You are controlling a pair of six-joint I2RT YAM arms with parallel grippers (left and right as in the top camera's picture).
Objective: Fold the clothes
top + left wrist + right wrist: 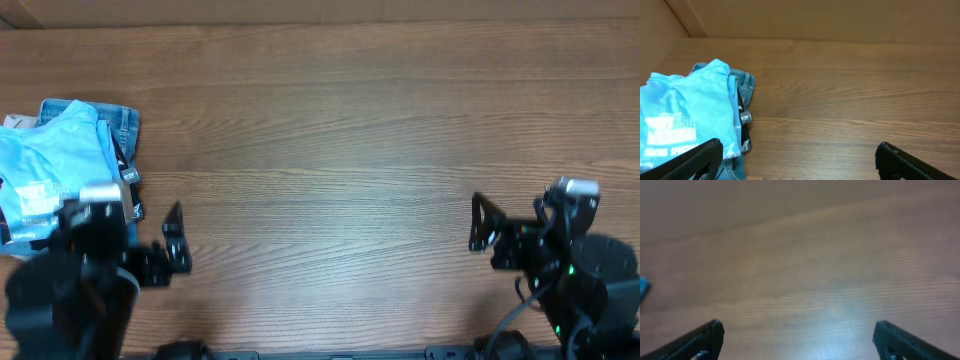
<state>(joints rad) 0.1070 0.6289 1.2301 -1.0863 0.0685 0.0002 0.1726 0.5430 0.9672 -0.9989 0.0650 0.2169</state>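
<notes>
Overhead first: the light blue T-shirt sits bunched up way out at 9 o'clock on the wooden surface. It's piled on denim jeans, with a black garment peeking out along its 3 o'clock edge. The left end effector is at about 8 o'clock, right by the pile, fingers spread wide and holding nothing. The right end effector is over at 4 o'clock, also wide apart and empty, well away from the clothes. Left wrist cam: the shirt is at 9 o'clock with its printed lettering showing, and both black fingers sit low in the corners. Right wrist cam: blurry bare wood, fingers apart, a sliver of blue at the 9 o'clock edge.
</notes>
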